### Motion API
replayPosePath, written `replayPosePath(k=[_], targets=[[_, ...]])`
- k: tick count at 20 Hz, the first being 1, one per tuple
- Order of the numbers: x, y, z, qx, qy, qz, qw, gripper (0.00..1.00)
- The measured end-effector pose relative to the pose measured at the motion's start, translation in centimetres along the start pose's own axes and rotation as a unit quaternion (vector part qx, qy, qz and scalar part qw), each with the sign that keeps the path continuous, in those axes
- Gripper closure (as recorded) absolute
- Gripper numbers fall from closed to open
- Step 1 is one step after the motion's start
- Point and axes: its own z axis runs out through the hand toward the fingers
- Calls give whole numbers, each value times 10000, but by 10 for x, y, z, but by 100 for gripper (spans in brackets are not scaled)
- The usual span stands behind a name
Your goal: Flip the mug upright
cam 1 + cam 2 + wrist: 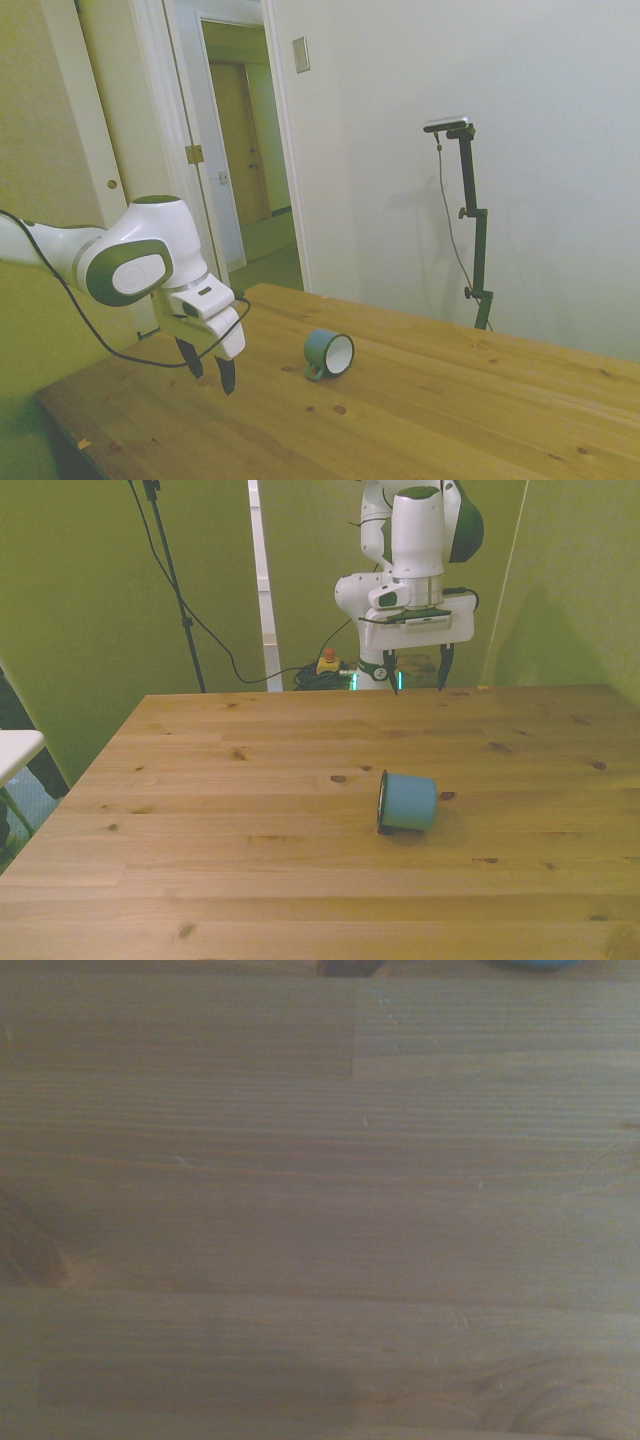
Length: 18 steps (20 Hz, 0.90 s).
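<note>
Side view: my gripper (pixel 212 372) hangs above the wooden table (pixel 420 420) with its fingers spread apart and nothing between them; the mug (pixel 328 354) lies on its side well apart from the gripper, its white inside facing the camera and its handle pressed down against the wood; no part of the flip is done. Front view: the gripper (pixel 417 671) hovers over the table's (pixel 200 810) far edge, jaws open and empty; the mug (pixel 407 801) rests on its side nearer the camera, mouth turned toward the front view's left, base toward the front view's right; the two are well apart. Wrist view: mostly bare planks of the table (pixel 320 1210); only a sliver of the mug (pixel 540 964) shows at the frame's edge, so I am not yet over it. Remaining, in my judgement: approach, grasp at the rim or wall, rotate upright, set down, release.
</note>
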Motion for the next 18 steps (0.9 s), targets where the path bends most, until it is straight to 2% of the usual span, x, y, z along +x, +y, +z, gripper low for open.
replayPosePath(k=[6, 13, 18], targets=[[17, 2, -8, -37, 139, -11, 9999, 0], [98, 1, -29, 187, 299, 195, 9992, 0], [154, -5, -32, 542, 172, 445, 9974, 0]])
